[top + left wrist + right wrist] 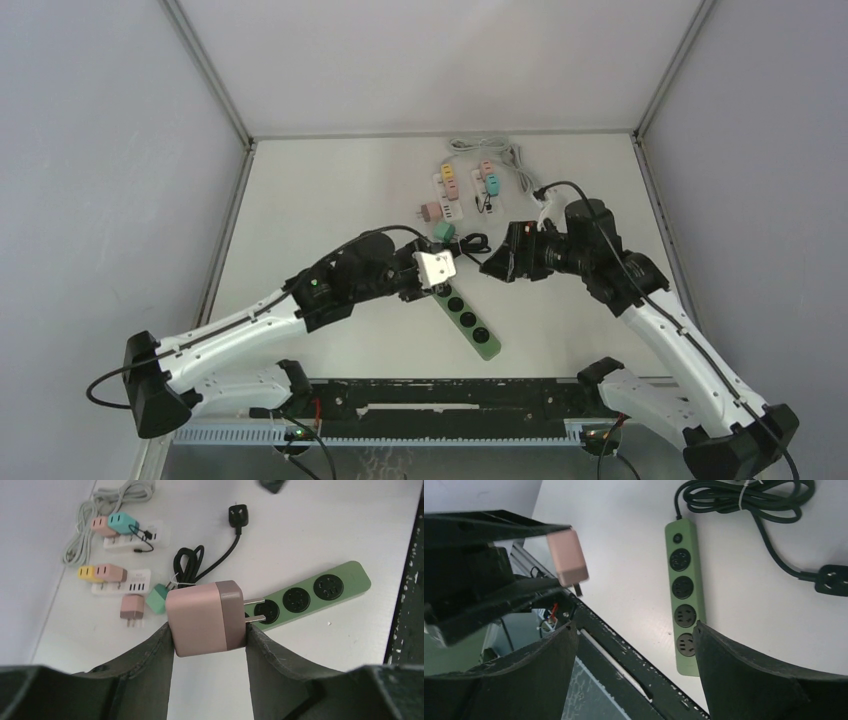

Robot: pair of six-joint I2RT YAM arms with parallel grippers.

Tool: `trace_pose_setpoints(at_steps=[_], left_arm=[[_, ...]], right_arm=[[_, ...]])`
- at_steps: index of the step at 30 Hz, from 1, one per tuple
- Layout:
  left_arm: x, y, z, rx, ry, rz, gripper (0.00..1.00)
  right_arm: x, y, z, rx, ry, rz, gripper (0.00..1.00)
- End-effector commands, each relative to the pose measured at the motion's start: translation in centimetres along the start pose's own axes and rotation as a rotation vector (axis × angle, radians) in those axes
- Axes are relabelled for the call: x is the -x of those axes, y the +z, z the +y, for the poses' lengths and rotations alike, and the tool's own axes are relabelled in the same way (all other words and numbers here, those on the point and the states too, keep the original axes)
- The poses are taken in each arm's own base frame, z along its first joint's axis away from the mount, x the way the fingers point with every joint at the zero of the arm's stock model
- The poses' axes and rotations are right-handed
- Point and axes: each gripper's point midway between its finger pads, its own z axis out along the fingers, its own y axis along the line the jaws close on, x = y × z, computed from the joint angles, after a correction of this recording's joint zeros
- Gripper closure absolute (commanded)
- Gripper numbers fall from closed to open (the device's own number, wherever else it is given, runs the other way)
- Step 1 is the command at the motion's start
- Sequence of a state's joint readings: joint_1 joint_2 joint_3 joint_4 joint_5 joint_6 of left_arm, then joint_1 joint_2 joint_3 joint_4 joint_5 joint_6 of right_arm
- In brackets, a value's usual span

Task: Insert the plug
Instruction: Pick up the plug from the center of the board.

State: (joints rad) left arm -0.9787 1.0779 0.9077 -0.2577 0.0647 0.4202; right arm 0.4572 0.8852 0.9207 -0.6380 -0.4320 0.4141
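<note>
My left gripper [209, 632] is shut on a pink plug adapter [205, 617], its two metal prongs pointing at the green power strip [320, 592]. In the top view the left gripper [432, 268] holds the pink plug adapter [436, 267] just above the upper end of the strip [468, 320]. My right gripper [634, 630] is open and empty, hovering above the table right of the strip [685, 597]; it shows in the top view [495, 265] too. The right wrist view also shows the pink adapter [568, 557] in the left fingers.
The strip's black cord [192, 562] and black plug [238, 516] lie behind it. Several small pastel adapters [455, 190] and a grey cable [495, 150] lie at the back. A teal adapter [157, 599] sits by the cord. The table's black front rail [450, 395] is near.
</note>
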Motion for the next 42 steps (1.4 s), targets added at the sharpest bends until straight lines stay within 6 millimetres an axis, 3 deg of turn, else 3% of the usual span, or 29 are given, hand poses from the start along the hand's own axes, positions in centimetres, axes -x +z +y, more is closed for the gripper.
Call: trace_pose_setpoints(at_steps=[1, 9, 25, 28, 34, 40, 42], left_arm=[[1.8, -0.4, -1.2, -0.073, 0.231, -0.076, 0.66], [2.2, 0.1, -2.4, -0.125, 0.355, -0.067, 0.66], [3.0, 1.1, -3.9, -0.196, 0.412, -0.112, 0.68], [2.9, 1.1, -4.2, -0.206, 0.415, -0.117, 0.68], [2.5, 1.1, -4.6, -0.218, 0.423, -0.120, 0.69], [2.3, 1.1, -4.2, -0.170, 0.393, -0.132, 0.61], [2.5, 1.1, -3.2, -0.096, 0.352, -0.144, 0.54]], right_arm=[[1.3, -0.3, 2.7, 0.080, -0.034, 0.026, 0.10], [1.2, 1.8, 5.2, 0.152, -0.115, 0.142, 0.10], [-1.3, 5.6, 6.8, 0.271, -0.139, 0.298, 0.24], [-1.6, 6.1, 6.8, 0.289, -0.134, 0.320, 0.30], [-1.9, 6.3, 6.9, 0.323, -0.152, 0.342, 0.51], [-2.0, 6.1, 7.3, 0.349, -0.172, 0.334, 0.99], [-1.6, 6.1, 7.3, 0.341, -0.169, 0.301, 1.00]])
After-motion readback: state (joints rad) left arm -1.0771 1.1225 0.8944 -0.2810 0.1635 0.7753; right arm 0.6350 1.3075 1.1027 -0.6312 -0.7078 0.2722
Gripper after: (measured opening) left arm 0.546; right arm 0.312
